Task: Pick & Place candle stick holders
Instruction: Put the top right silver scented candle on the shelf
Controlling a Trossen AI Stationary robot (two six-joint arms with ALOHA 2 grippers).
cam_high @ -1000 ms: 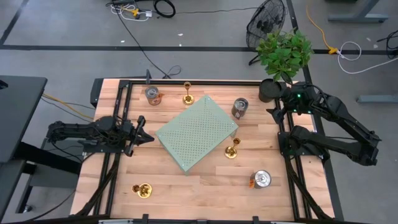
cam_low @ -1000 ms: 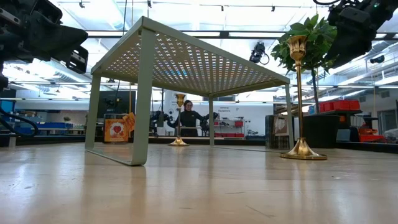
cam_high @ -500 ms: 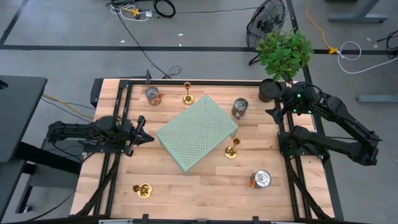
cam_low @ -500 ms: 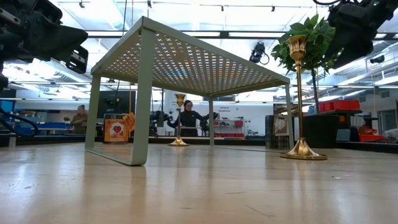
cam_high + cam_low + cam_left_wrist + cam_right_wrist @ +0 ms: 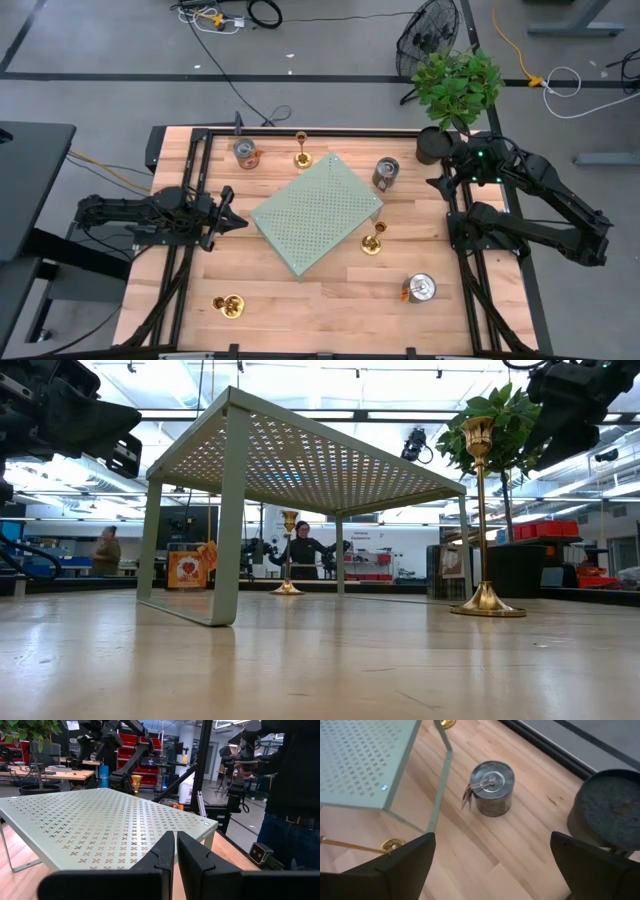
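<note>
Two dark robot arms flank a wooden table (image 5: 330, 300) where a pale green perforated metal shelf (image 5: 316, 213) stands at an angle near the centre. The left gripper (image 5: 232, 222) hovers just beside the shelf's left corner, its fingers (image 5: 162, 855) pressed nearly together and holding nothing. The right gripper (image 5: 437, 181) hangs above the table's far right edge near a potted plant (image 5: 455, 85), jaws spread wide and empty, looking down on a silver tin can (image 5: 491, 787). Three brass candle stick holders are spread around the table: one upright at the far edge (image 5: 301, 150) beside another can (image 5: 245, 153), one upright just off the shelf's right corner (image 5: 373, 240), and one upright at the near left (image 5: 230, 306). A third can (image 5: 418, 289) sits at the near right.
</note>
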